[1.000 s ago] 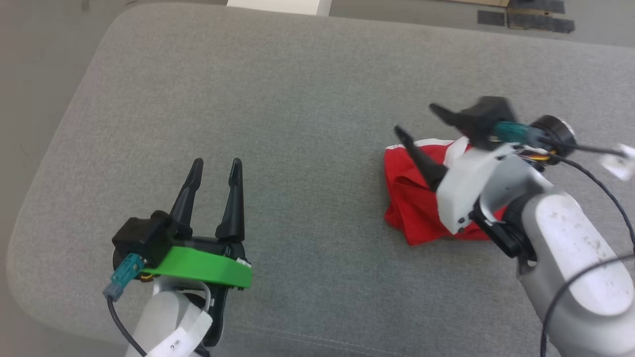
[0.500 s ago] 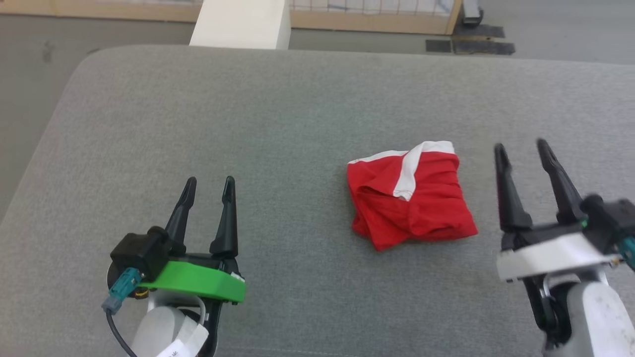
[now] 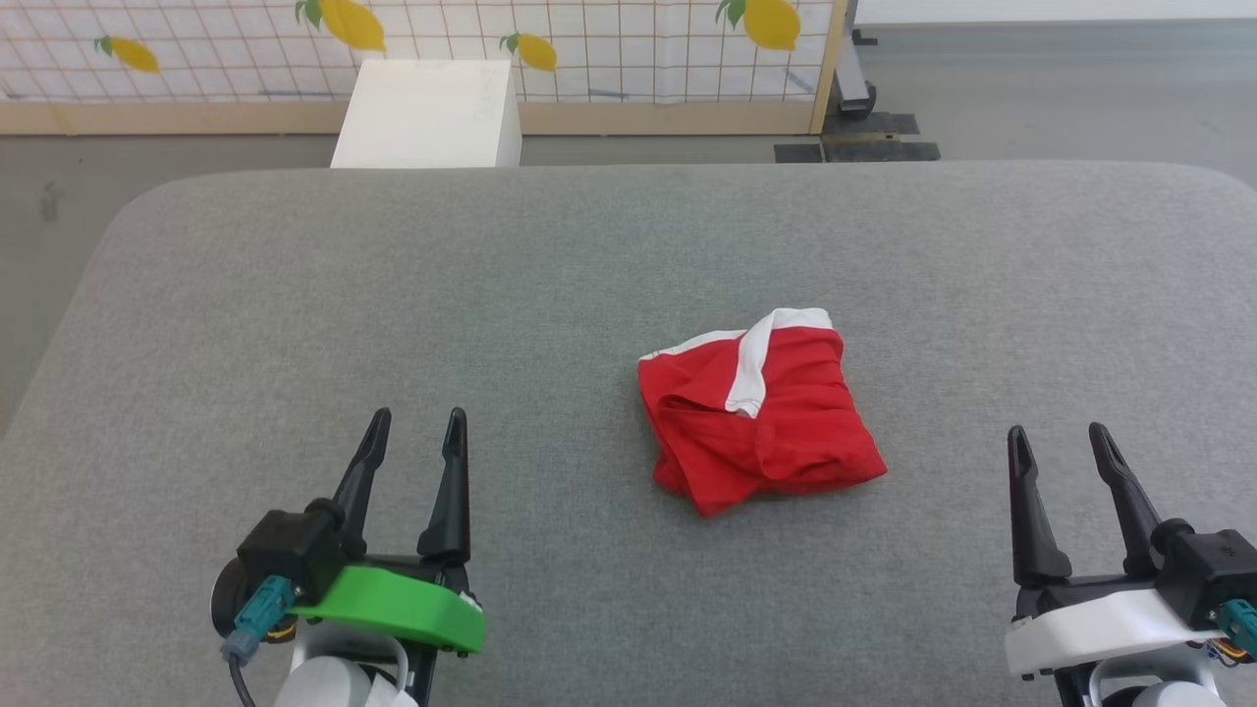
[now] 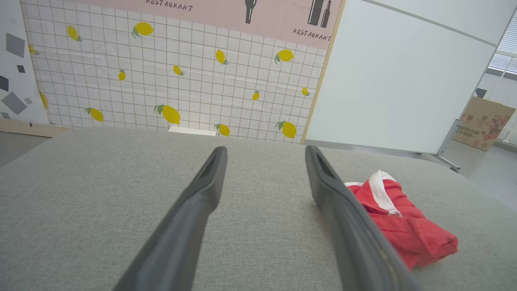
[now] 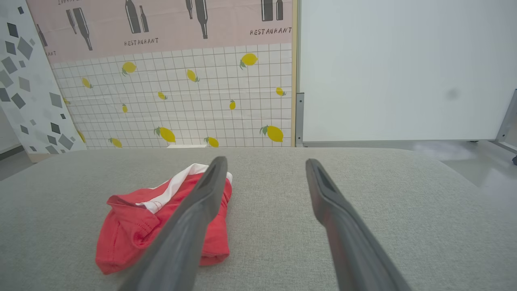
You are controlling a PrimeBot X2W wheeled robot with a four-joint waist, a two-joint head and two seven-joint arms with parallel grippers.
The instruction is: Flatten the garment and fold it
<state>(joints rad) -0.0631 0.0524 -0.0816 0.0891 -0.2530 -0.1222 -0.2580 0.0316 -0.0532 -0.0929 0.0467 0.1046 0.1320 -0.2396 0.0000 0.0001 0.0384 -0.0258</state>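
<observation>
You have the soft bright red shorts with white trim (image 3: 761, 412) lying in a crumpled, bunched bundle on the grey fabric-covered padded surface (image 3: 491, 275), a little right of its middle. A white stripe crosses the bundle near its far edge.

Your left gripper (image 3: 418, 417), on its green mount, sits at the lower left with its 2 long dark fingers apart and nothing between them, well clear of the shorts. Your right gripper (image 3: 1056, 432), on its white mount, sits at the lower right, its 2 fingers likewise spread and empty, near the bundle but not touching it. Both point toward the far edge of the surface.

Beyond that edge stand a plain white box (image 3: 427, 113) and a grid-patterned wall panel printed with yellow lemons (image 3: 609, 49).
</observation>
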